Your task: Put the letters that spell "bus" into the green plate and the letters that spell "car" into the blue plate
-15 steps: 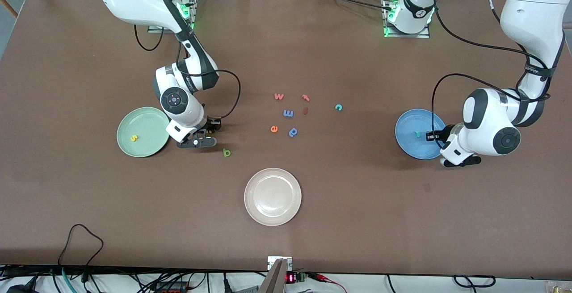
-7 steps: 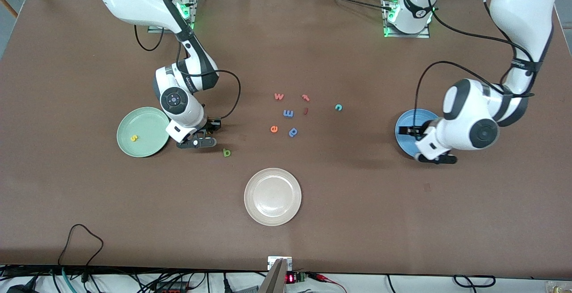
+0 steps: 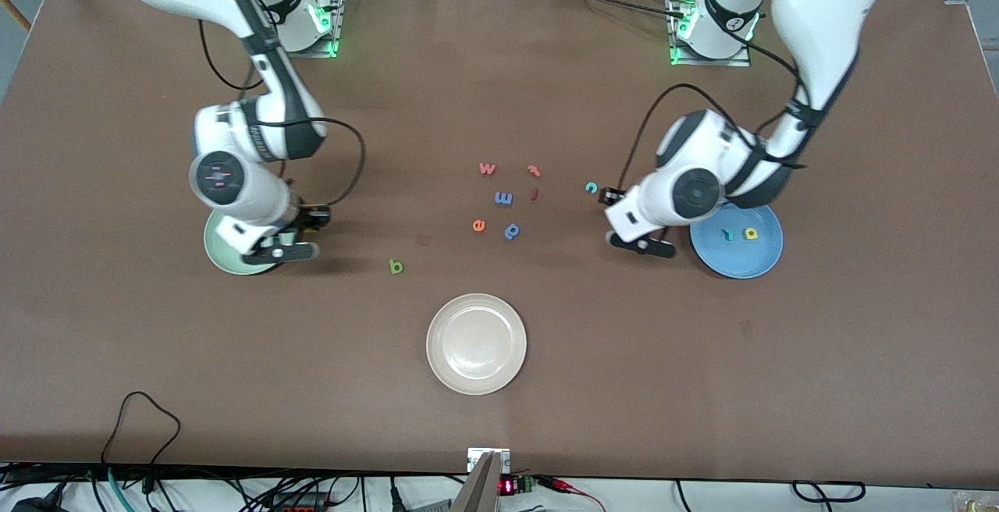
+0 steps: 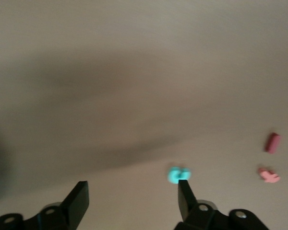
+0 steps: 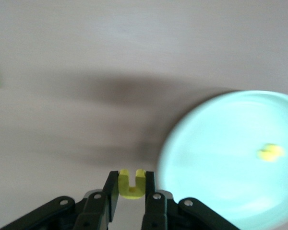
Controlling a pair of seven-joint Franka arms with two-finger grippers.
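Note:
My right gripper (image 5: 132, 186) is shut on the yellow "u" (image 5: 132, 183), held just off the rim of the green plate (image 5: 230, 158). The yellow "s" (image 5: 270, 152) lies in that plate. In the front view the right gripper (image 3: 271, 251) covers part of the green plate (image 3: 215, 250). The green "b" (image 3: 396, 266) lies on the table. My left gripper (image 3: 640, 243) is open, between the teal "c" (image 3: 591, 187) and the blue plate (image 3: 773, 258). The teal "c" (image 4: 177, 174) sits by one fingertip (image 4: 184, 189). The teal "r" (image 3: 727, 234) and yellow "a" (image 3: 751, 233) lie in the blue plate.
A cream-white plate (image 3: 476, 387) sits nearer the front camera at mid-table. Loose letters lie in the middle: an orange "w" (image 3: 487, 168), a red "r"-like piece (image 3: 534, 171), a red bar (image 3: 534, 194), a blue "m" (image 3: 503, 198), an orange "e" (image 3: 478, 225), a blue "p" (image 3: 512, 230).
The right gripper shut on the "u" and carried it to the green plate's rim. The left gripper opened, left the "a" in the blue plate and moved toward the "c".

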